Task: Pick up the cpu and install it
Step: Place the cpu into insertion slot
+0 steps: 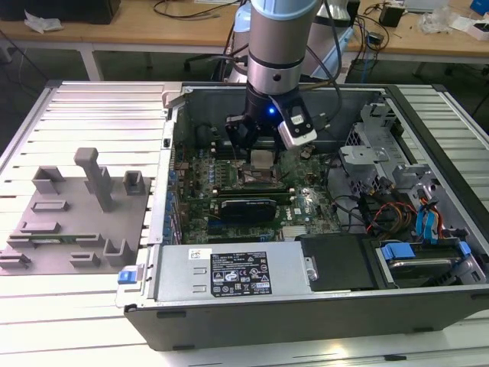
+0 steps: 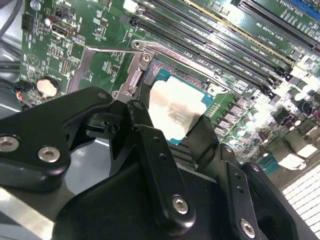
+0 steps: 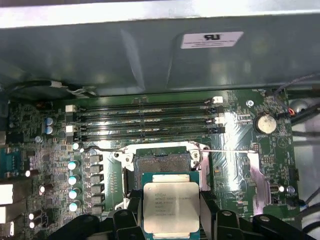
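Between fingers [image 2: 204, 137], cpu [image 3: 171, 207] over open socket [image 3: 162, 167], memory slots [image 3: 145, 120] alongside

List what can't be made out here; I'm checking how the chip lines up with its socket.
Underside of the square silver-topped cpu: faces away in both wrist views.
Silver-framed socket: near part behind the cpu, first wrist view.
Cpu's side edges: covered by black gripper fingers, second wrist view.
Cpu-to-socket gap: too small, exterior view.
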Controlling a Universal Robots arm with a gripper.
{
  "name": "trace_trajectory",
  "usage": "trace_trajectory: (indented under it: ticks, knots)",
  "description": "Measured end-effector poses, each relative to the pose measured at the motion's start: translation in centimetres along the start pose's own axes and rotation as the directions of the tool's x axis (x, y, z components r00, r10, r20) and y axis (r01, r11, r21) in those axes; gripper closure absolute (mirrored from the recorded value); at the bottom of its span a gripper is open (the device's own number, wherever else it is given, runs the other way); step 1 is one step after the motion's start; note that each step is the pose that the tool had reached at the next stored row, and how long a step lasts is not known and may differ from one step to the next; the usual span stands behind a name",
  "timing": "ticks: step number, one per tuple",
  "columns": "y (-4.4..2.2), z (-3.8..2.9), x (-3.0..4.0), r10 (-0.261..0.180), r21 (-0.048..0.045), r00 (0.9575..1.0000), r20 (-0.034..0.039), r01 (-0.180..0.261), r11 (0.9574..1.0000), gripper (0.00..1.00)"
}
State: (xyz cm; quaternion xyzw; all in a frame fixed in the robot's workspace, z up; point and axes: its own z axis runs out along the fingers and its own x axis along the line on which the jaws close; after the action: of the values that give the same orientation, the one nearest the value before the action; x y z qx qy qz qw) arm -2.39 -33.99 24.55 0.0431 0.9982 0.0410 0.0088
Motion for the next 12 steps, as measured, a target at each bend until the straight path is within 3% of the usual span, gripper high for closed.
trace_trajectory:
  ticks: [3, 5, 11, 12]
  knots:
    - [0.00, 0.00, 0.00, 0.062, 0.0008, 0.9980, 0.0052, -0.062, 0.9981, 0.46]
    - [0.00, 0.00, 0.00, 0.136, 0.0012, 0.9906, 0.0114, -0.136, 0.9907, 0.46]
    - [0.00, 0.01, 0.00, 0.213, 0.0011, 0.9768, 0.0180, -0.213, 0.9770, 0.46]
    - [0.00, 0.01, 0.00, 0.233, 0.0010, 0.9722, 0.0197, -0.233, 0.9724, 0.46]
